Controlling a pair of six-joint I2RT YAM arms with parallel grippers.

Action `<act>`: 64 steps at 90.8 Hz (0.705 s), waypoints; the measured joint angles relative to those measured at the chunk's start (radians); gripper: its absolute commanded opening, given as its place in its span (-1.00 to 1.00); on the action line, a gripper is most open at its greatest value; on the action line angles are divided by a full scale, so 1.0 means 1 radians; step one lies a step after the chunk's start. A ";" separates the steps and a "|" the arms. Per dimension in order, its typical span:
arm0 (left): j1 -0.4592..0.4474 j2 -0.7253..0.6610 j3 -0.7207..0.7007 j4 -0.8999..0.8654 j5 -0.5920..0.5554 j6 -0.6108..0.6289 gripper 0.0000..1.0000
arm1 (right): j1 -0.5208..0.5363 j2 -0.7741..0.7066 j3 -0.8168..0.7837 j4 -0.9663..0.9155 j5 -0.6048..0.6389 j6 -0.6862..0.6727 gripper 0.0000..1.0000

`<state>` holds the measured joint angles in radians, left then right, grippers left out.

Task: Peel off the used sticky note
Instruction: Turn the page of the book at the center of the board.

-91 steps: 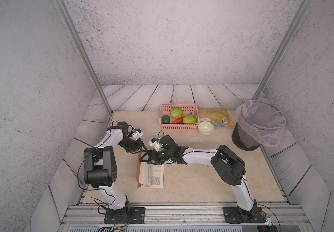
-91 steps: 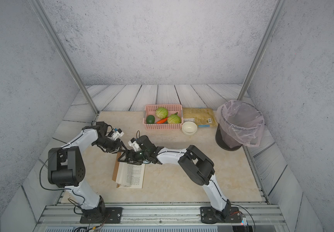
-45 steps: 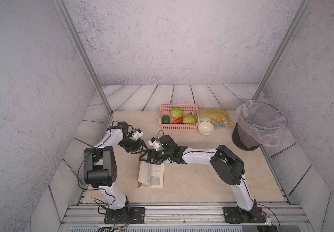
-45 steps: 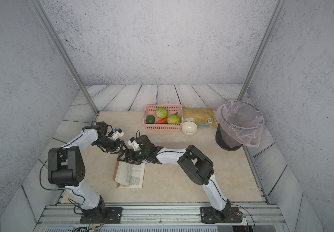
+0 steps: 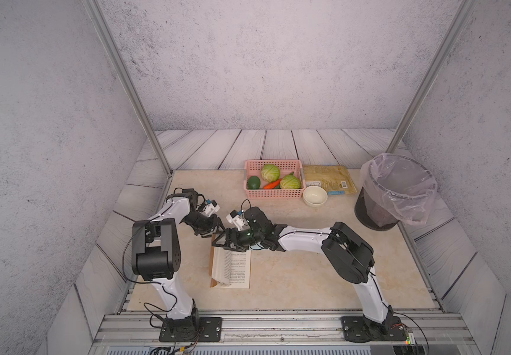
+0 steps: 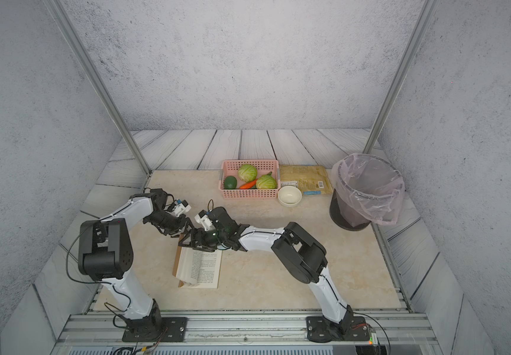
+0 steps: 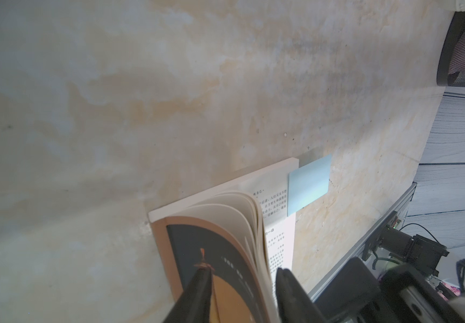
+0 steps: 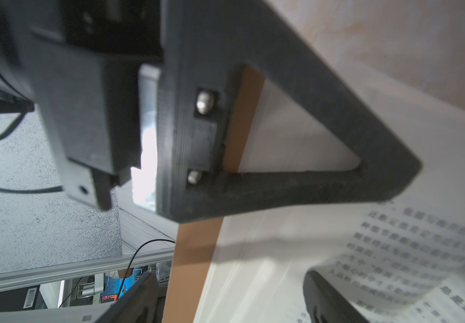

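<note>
An open book [image 5: 236, 266] lies on the table in both top views [image 6: 205, 268]. In the left wrist view a light blue sticky note [image 7: 308, 186] sits on the printed page and overhangs its edge. I cannot make the note out in the top views. My left gripper [image 7: 244, 290] is open at the book's far end, its fingers [image 7: 200, 290] straddling the raised cover [image 7: 225, 274] and a sheaf of lifted pages. My right gripper [image 8: 231, 302] stands wide open beside it over the page [image 8: 281, 251]. Both grippers, left [image 5: 212, 229] and right [image 5: 223, 242], nearly touch.
At the back stand a pink basket [image 5: 274, 193] of vegetables, a white bowl [image 5: 315, 195] and a flat packet [image 5: 329, 178]. A bin with a plastic liner [image 5: 395, 193] stands at the right. The metal rail [image 5: 266, 322] runs along the front.
Both arms keep nearly the same places at the book's far end. The left gripper has edged slightly toward the book. The book has not shifted.
</note>
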<state>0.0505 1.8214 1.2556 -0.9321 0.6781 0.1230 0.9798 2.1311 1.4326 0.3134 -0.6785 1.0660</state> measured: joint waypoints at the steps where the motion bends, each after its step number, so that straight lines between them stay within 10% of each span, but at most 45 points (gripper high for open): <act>1: 0.000 0.000 0.000 0.000 0.000 0.000 -0.16 | 0.000 0.000 0.000 0.000 0.000 0.000 0.71; 17: 0.000 0.003 0.000 0.000 0.002 -0.013 -1.00 | 0.002 0.000 0.000 0.006 0.000 0.000 0.71; 64: 0.000 0.005 0.000 -0.001 0.005 -0.016 -1.00 | -0.110 -0.285 -0.173 -0.376 0.166 -0.161 0.63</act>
<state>0.0502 1.8259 1.2552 -0.9333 0.6830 0.1070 0.8700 1.8465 1.2594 -0.0628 -0.5125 0.9051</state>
